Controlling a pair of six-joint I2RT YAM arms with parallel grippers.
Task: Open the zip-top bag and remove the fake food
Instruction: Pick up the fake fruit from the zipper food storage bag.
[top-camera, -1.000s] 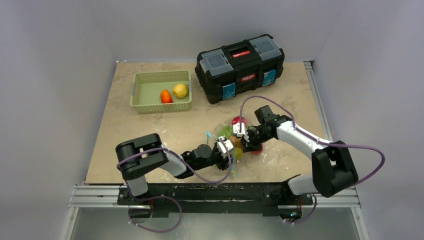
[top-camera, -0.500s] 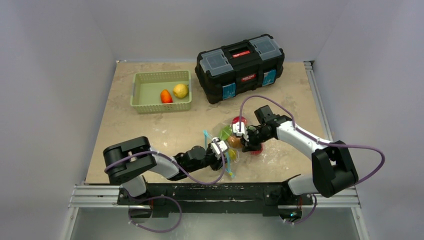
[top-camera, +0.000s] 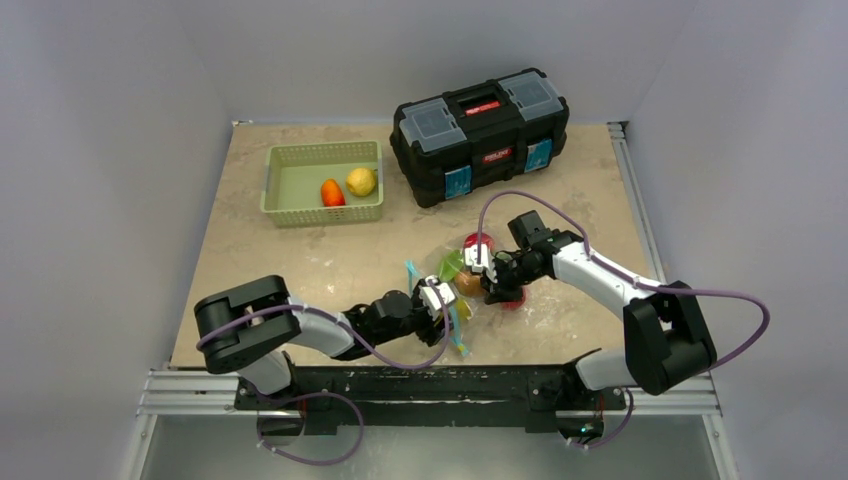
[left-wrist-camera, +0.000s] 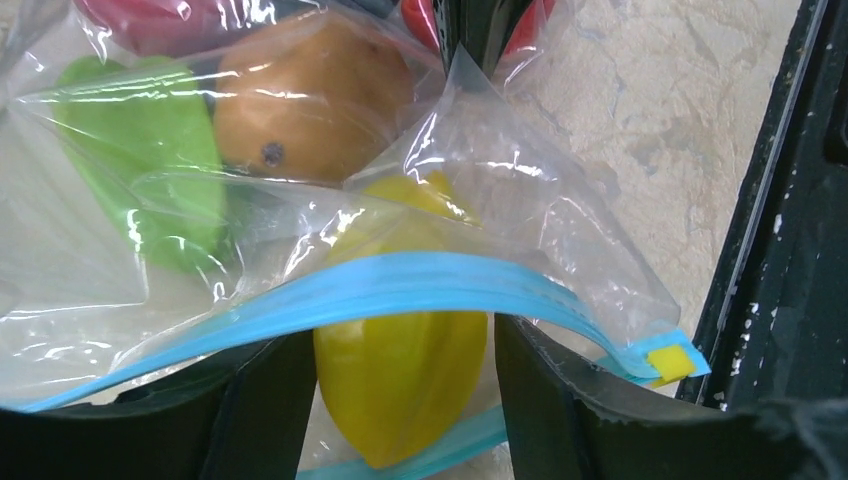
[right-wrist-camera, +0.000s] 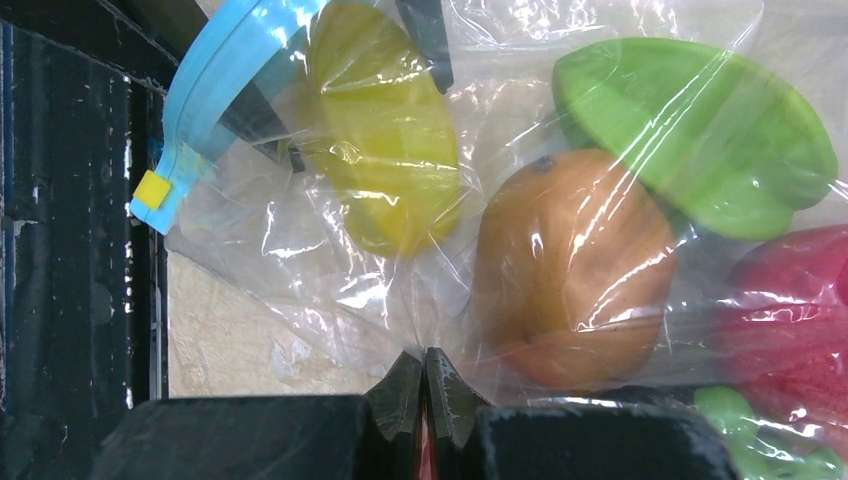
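The right hand (right-wrist-camera: 425, 385) is pinched shut on a fold of the clear crinkly zip-top bag (right-wrist-camera: 330, 290), steadying it near the front of the marbled beige desk (top-camera: 300, 250). This leaves the teal-blue zip strip (left-wrist-camera: 400, 285) gaping toward the left hand (left-wrist-camera: 405, 350). That hand's fingers flank a glossy yellow plastic fruit (left-wrist-camera: 400, 410) at the mouth, but I cannot tell whether they clamp it. The other fake food (right-wrist-camera: 575, 290) lies deeper inside.

You are looking down on a beige, marble-patterned table top (top-camera: 300, 250), closed in by plain pale grey walls (top-camera: 400, 50) at the back and on both sides. An aluminium rail (top-camera: 190, 390) runs along its near edge and a second rail (top-camera: 633, 180) runs up its right side. The light is soft and even, leaving only faint glare on the table, and a black toolbox (top-camera: 480, 135) stands at the back right.
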